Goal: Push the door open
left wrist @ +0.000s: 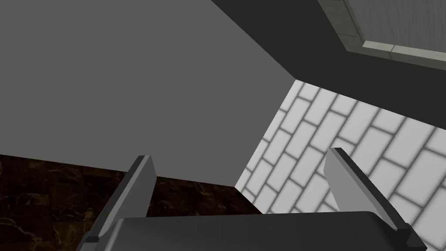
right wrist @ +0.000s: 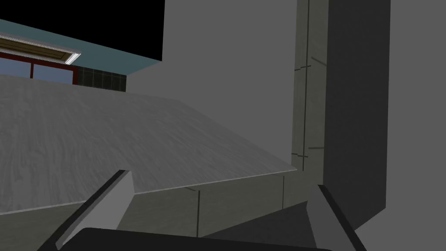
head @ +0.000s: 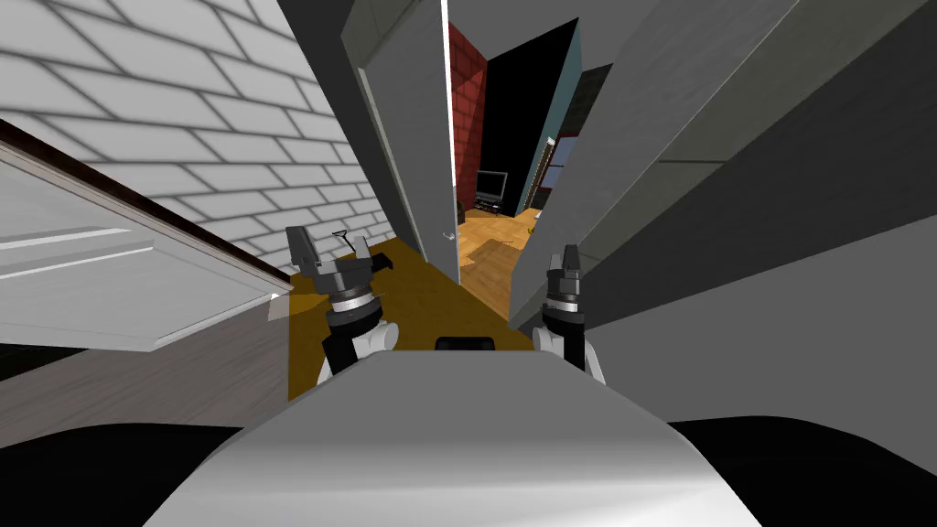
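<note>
A grey door (head: 412,137) with a small handle (head: 448,236) stands ajar straight ahead. Through the gap a wood floor (head: 490,256) shows. Right of the gap rises a second grey slab (head: 586,165); in the right wrist view it is a grained grey surface (right wrist: 109,139) beside a frame post (right wrist: 307,109). My right gripper (head: 563,258) (right wrist: 221,179) is open, close in front of that slab, with nothing between its fingers. My left gripper (head: 329,245) (left wrist: 239,157) is open too, left of the door and facing a grey wall (left wrist: 130,78).
A white brick wall (head: 183,119) runs along the left, with a white panelled slab (head: 110,274) jutting out from it. I stand on yellow floor (head: 412,302). Beyond the gap are a red brick wall (head: 467,101), a television (head: 491,186) and a black area (head: 517,119).
</note>
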Controlling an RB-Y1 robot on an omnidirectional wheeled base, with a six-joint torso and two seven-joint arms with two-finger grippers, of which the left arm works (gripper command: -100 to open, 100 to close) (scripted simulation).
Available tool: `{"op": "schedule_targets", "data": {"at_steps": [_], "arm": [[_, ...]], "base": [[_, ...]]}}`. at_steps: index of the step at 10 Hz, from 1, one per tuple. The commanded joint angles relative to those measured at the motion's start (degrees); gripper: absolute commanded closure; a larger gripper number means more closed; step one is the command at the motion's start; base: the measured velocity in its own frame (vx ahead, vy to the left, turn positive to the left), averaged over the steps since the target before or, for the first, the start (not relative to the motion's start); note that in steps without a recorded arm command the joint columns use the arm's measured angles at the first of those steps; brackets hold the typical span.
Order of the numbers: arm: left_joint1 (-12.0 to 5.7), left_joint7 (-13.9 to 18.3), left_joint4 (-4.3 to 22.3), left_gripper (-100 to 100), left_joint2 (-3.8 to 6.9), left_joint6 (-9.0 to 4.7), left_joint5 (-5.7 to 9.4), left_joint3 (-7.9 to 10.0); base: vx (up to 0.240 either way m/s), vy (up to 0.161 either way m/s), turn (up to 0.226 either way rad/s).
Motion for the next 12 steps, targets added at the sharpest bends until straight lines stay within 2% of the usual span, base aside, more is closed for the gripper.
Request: {"op": "schedule_targets", "data": {"at_steps": [1, 8, 12], "arm": [[-0.61, -0.03, 1.63, -100, 0.48, -0.16, -0.01, 0.16], [-3.59, -0.16, 9.68, -100, 2.28, -0.95, -0.07, 0.95], [-5.80, -0.26, 15.64, -100, 3.28, -1.54, -0.12, 1.53]], "base": [[-0.042, -0.020, -0.089], [0.075, 0.086, -0.111], [0.061, 0.080, -0.129]]}}
